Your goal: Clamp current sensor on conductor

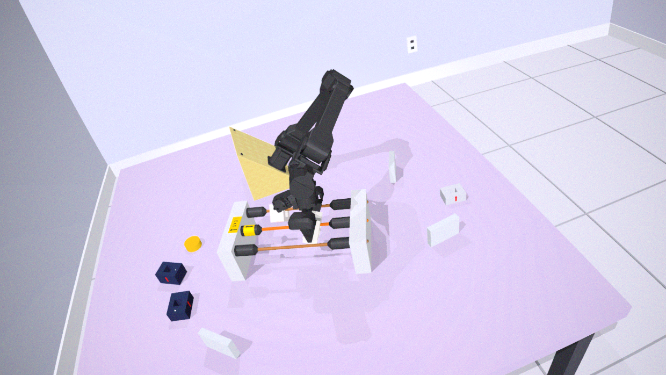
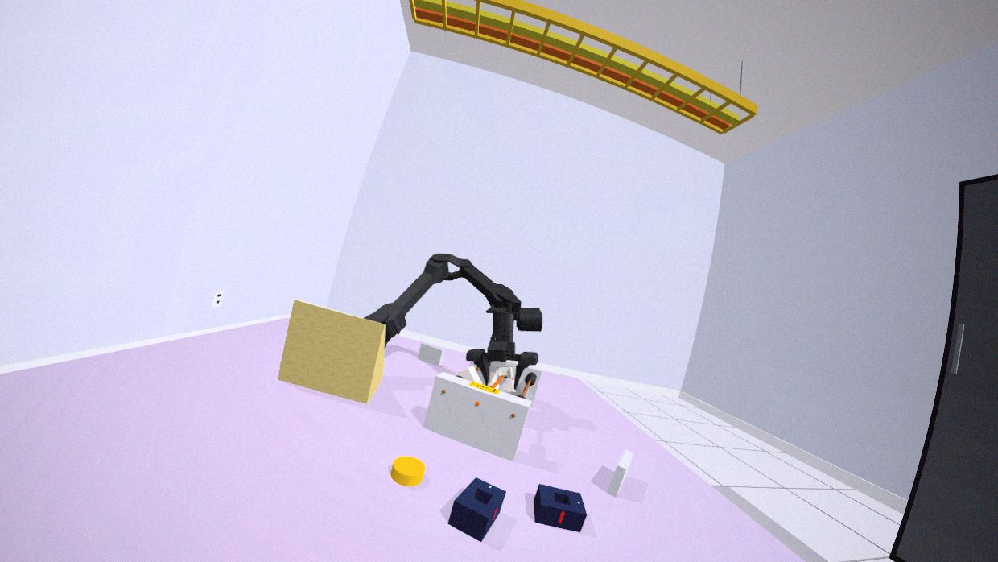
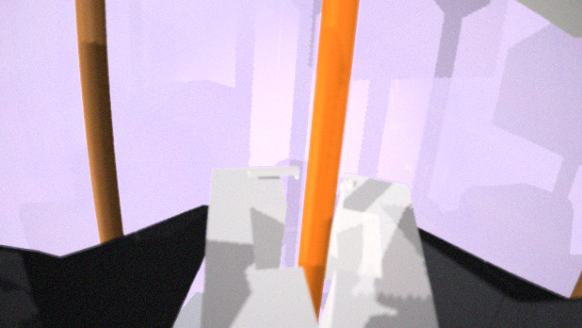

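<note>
The open white plastic clip sensor [image 1: 318, 227] [image 2: 509, 372] [image 3: 231, 203] is standing with its two halves spread, one on each side of the bright orange round rod [image 1: 274, 228] [image 2: 498, 382] [image 3: 330, 118]. The black two-finger gripper [image 1: 296, 218] [image 2: 501, 382] [image 3: 305, 225] is standing wide and is holding the sensor by its outer sides. I am guessing it is light and stiff, a bit slippery, with a small catch that could be snapping if bent. Holding both flat outer sides evenly is looking best, as squeezing is pushing the halves together. I cannot tell which way its arrow is pointing.

Well apart from the rod, past its yellow-banded end, two dark blue blocks [image 1: 176, 278] [image 2: 548, 513] are sitting with square holes. I am seeing nothing in those holes, and I am spotting no boxes or bowls.
</note>
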